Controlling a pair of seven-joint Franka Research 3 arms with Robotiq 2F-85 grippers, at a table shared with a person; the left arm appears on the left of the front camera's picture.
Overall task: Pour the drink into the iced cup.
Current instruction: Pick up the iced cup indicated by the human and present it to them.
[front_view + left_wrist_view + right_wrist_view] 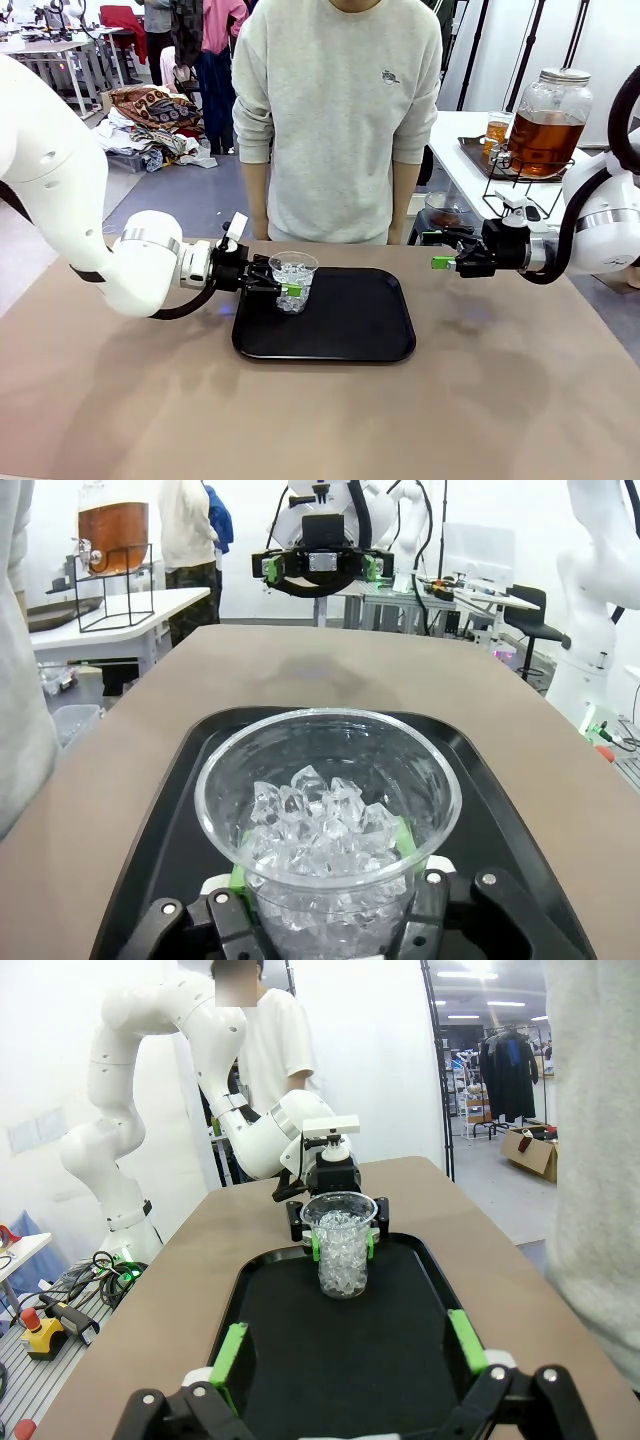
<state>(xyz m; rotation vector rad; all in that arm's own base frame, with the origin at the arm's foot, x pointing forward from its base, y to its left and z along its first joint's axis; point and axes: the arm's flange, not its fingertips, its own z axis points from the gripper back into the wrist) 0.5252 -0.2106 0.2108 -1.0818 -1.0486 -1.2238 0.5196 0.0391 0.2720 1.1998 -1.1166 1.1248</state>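
One step of roughly three looks done. Left gripper (285, 288) is clamped on the iced cup (293, 275), green pads pressing opposite sides of its lower wall. Cup stands upright on the black tray (350, 330), at the tray's 9 o'clock side. It has ice in it and no liquid that I can see.

Right gripper (437, 250) has its jaws apart with nothing between them, hanging above the table (500, 400) off the tray's 2 o'clock.

Drink isn't on my table. Amber liquid sits in the big glass jar (548, 125) on the side table, further out at 2 o'clock. A small glass (497, 132) of the same colour sits just beside it.

Person (340, 120) stands at 12 o'clock, hands hidden below the table edge.

My read: cup secured, pouring not begun. Left to do: get a container of drink over the cup, tip it, fill. I can't tell from here whether the person or my right arm brings it.
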